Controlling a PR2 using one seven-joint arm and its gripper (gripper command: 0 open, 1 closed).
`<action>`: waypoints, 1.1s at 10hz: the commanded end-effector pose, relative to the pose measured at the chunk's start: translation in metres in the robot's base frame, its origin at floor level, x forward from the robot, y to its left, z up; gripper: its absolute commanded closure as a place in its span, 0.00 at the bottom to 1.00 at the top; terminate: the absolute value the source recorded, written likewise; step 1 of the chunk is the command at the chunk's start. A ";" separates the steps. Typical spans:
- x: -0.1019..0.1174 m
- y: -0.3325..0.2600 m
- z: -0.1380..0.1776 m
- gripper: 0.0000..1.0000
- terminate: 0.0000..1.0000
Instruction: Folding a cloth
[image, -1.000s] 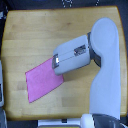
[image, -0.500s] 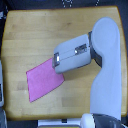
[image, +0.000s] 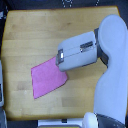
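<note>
Cloth (image: 48, 78) of plain pink-magenta fabric, thin and without pattern, lies flat on the wooden tabletop (image: 35, 35), in the part of the board toward the exterior view's lower left. It is a four-sided sheet, somewhat skewed rather than square, and its surface looks smooth at this blurry resolution, with no sharp creases I can make out. Its long axis runs on a diagonal: one corner points down toward the exterior view's lower left, and the opposite end rises toward the upper right, where it disappears beneath my claw (image: 61, 64). Seen against the cloth, my claw sits at that upper-right end, directly over the fabric's edge, a boxy grey-and-white housing with rounded corners and a dark slot along its top face. Its tip seems to meet the cloth there, but the fingers are hidden under the housing, and I cannot tell whether they are spread or pinched on the fabric. Behind the claw, further from the cloth toward the exterior view's right, my arm (image: 112, 75) broadens into a smooth, pale, rounded shell that curves down to the frame's bottom edge. The tabletop around the cloth is light, warm-toned wood with a faint grain and rounded corners.
</note>
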 end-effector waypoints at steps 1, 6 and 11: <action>0.010 -0.039 0.067 1.00 0.00; -0.009 0.047 0.100 1.00 0.00; -0.050 0.152 0.082 1.00 0.00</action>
